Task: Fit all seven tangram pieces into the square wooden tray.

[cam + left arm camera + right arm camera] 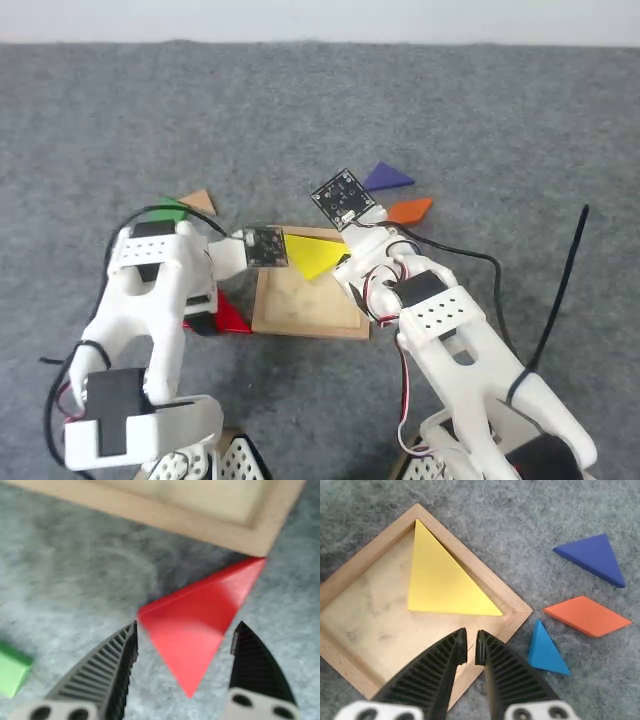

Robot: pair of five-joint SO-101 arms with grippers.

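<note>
The square wooden tray (300, 312) lies between the two arms, and a yellow triangle (313, 254) lies flat in its far corner. A red triangle (200, 625) rests on the carpet just outside a tray corner (250, 530). My left gripper (185, 645) is open, one finger on each side of the red triangle's point. My right gripper (471, 647) hovers shut over the tray's edge (517, 611), near the yellow triangle (442, 580), with nothing in it. Beside that edge lie a light blue triangle (545, 650), an orange parallelogram (587, 616) and a dark blue triangle (592, 556).
A green piece (170, 208) and a tan triangle (198, 200) sit on the grey carpet behind the left arm. The green piece (12, 667) is also beside my left fingers. A black cable (560, 290) runs along the right arm.
</note>
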